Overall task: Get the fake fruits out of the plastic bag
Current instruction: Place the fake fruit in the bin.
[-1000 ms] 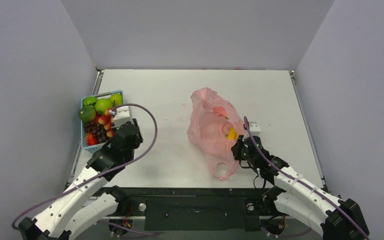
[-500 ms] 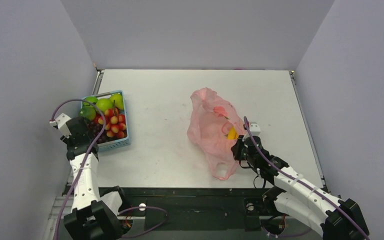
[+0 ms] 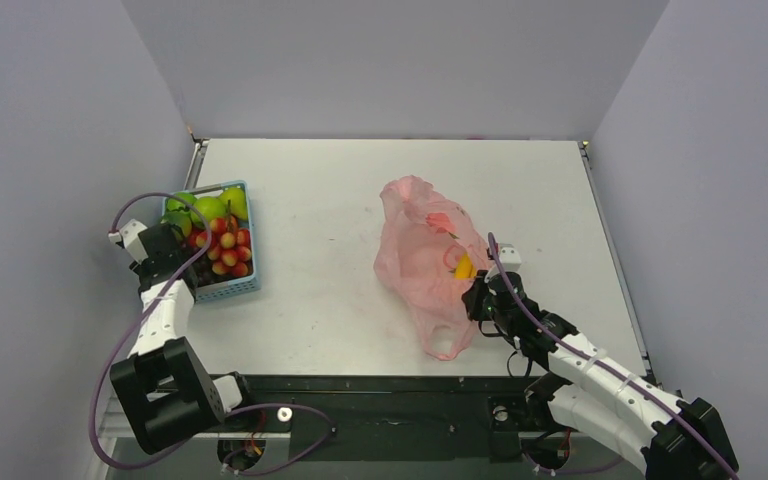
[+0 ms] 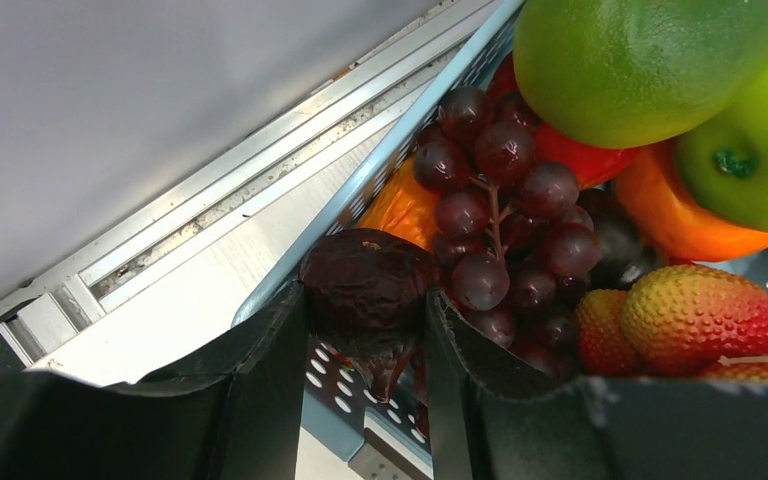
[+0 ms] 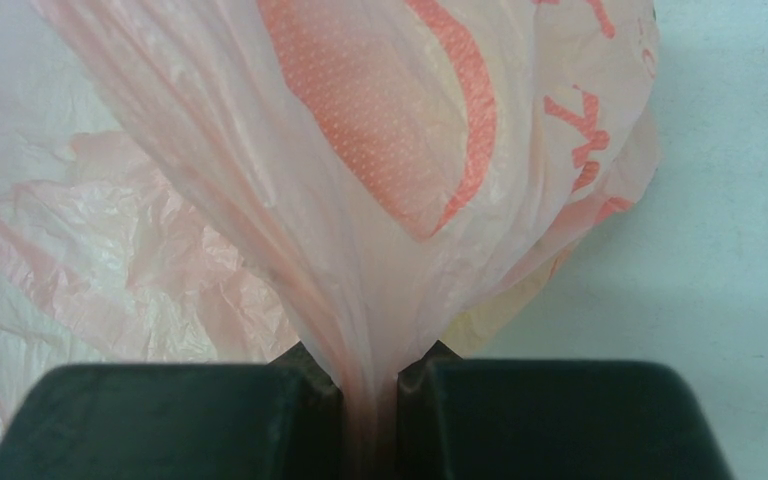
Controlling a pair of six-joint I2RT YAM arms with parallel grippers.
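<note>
Right claw (image 5: 368,372) pressed tight on a gathered fold of the pink plastic bag (image 3: 422,255); bag lies mid-surface (image 3: 330,200), yellow fake fruit (image 3: 463,267) showing through (shape unclear); left claw (image 4: 365,305) pinching a dark wrinkled fruit (image 4: 360,270) over the blue basket (image 4: 390,150) edge.

The left arm (image 3: 160,320) is folded sharply at the elbow near its base, and its forearm is raised along the left edge of the worktop (image 3: 360,200). The left jaws are set partway apart and clamped on a dark wrinkled fruit (image 4: 368,285). The right arm (image 3: 590,365) is stretched low, diagonally forward and leftward. The right jaws are pinched together on a fold of the plastic bag (image 5: 380,180).
</note>
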